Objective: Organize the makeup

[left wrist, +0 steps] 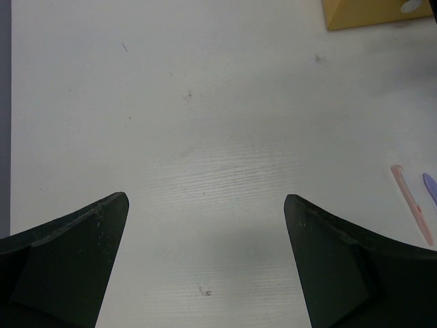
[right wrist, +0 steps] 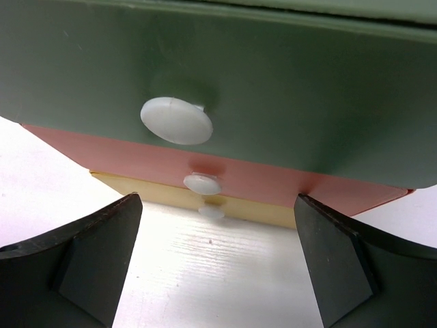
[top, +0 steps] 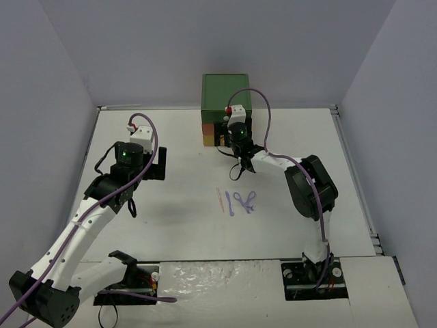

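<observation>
Box (top: 226,96) stood at top middle, by table (top: 177,225) back edge. Right gripper (right wrist: 215,229) apart, close under green drawer (right wrist: 307,102) knob (right wrist: 176,121). Red drawer (right wrist: 136,147), yellow drawer (right wrist: 150,191) below. Inside of drawers hidden. Left gripper (left wrist: 205,225) apart over white table at left. Orange stick (top: 220,199), lilac tools (top: 243,202) lay mid-frame, side by side, open room all round.

Two robot arms, seen from above. The left arm (top: 82,229) rises from its base at the near left and bends forward. The left gripper (left wrist: 205,198) points forward at a slant, its two dark fingers spread wide with nothing between them. The right arm (top: 311,188) folds at the elbow and reaches inward toward the far centre. The right gripper (right wrist: 217,198) is also spread wide and empty.
</observation>
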Motion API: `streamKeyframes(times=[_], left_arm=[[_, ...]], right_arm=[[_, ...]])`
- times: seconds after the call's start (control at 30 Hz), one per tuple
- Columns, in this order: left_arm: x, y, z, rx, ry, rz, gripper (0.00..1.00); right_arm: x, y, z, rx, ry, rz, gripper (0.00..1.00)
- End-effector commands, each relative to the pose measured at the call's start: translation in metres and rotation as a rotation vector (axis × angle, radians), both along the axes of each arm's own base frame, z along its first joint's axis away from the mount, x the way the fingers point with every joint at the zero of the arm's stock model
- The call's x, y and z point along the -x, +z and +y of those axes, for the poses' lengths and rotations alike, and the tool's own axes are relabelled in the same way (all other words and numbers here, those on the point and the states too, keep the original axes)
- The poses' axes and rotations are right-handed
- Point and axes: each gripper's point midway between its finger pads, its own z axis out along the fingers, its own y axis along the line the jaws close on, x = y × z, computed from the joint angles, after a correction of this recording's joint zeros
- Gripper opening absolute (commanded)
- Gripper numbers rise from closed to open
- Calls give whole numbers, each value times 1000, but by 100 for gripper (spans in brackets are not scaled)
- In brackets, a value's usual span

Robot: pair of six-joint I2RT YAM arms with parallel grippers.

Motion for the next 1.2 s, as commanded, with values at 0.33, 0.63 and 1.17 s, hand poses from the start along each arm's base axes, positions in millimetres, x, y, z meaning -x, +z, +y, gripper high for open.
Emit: streamKeyframes(times=[0.33, 0.63, 1.17], left_arm=[[-10, 18, -7, 52, -6, -58, 97], [-10, 17, -3, 41, 9, -66, 97], [-10, 17, -2, 36, 14, -62, 97]], right_arm=[[63, 62, -11, -345, 47, -33, 84], [77, 33, 7, -617, 76, 52, 69], [31, 15, 9, -890, -66, -83, 55]])
